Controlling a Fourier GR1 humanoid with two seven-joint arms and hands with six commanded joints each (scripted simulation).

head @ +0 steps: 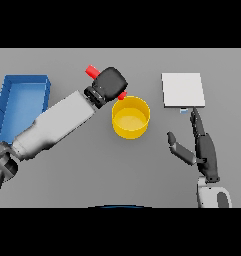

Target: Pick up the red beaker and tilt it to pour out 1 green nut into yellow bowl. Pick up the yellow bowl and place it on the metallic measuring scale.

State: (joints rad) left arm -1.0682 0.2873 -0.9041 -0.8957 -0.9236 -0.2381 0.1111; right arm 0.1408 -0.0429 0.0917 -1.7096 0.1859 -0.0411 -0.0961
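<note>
Grey table (82, 170), left hand (109, 84) hiding red beaker (92, 71)

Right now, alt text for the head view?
The left hand grips the red beaker, tipped over the rim of the yellow bowl at the grey table's centre. The right hand rests open just below the metallic scale; a blue bin sits far left.

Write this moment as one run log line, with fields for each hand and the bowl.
left hand: shut on red beaker, tilted beside yellow bowl | right hand: open, idle below scale | bowl: on table, not on scale
</note>
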